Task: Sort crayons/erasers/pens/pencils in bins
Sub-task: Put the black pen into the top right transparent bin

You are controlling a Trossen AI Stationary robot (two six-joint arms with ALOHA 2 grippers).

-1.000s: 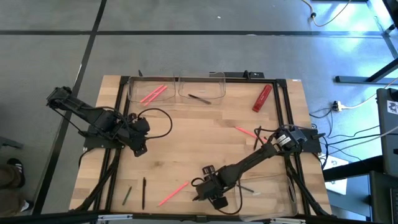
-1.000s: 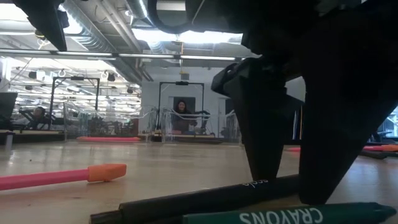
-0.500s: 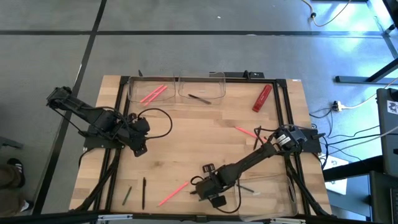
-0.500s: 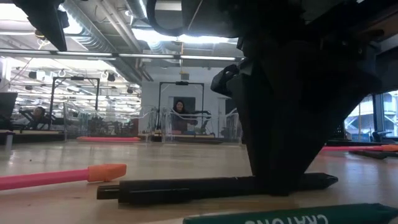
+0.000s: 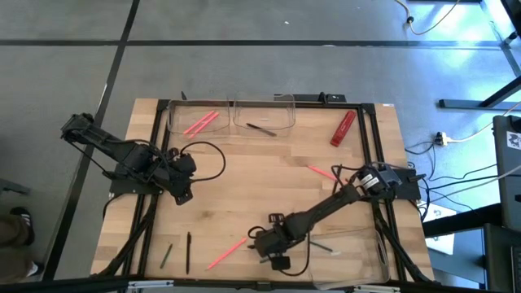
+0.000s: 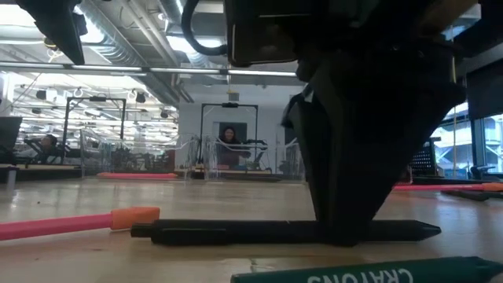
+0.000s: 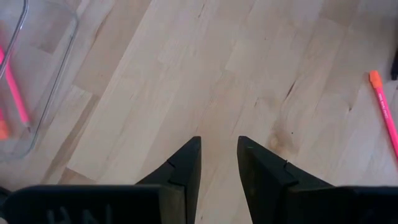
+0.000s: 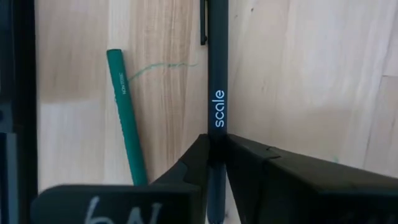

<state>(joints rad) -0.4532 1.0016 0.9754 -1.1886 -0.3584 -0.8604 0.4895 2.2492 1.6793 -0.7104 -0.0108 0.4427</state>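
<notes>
A black pen [image 6: 236,231] with "scale" printed on it [image 8: 217,74] lies near the table's front edge, with my right gripper [image 5: 267,242] shut on it. Beside it lie a green crayon [image 8: 126,130] and a pink pen with an orange cap [image 6: 86,222]. Two clear bins stand at the far edge. The left bin [image 5: 175,122] holds pink sticks and the other [image 5: 286,114] holds a black pen. My left gripper [image 7: 219,149] hangs open over bare wood at the table's left. My right gripper pinches the black pen's barrel [image 8: 217,127] between its two fingers, between the pen's middle and its pointed end [image 6: 428,230]. The fingers [image 6: 346,196] come from above, pointing down, and lie across the pen. The pen lies level at the table's surface.
A third clear bin [image 5: 381,248] stands at the near right. A red stick [image 5: 343,128] lies at the far right and a pink one [image 5: 321,172] mid-right. A green stick [image 5: 166,255] and a black one [image 5: 188,251] lie at the near left.
My right gripper has shut on the black pen and rolled about its own axis. The pen, which lay slanted between the open fingers, has turned about on the table and now lies level across the low view.
</notes>
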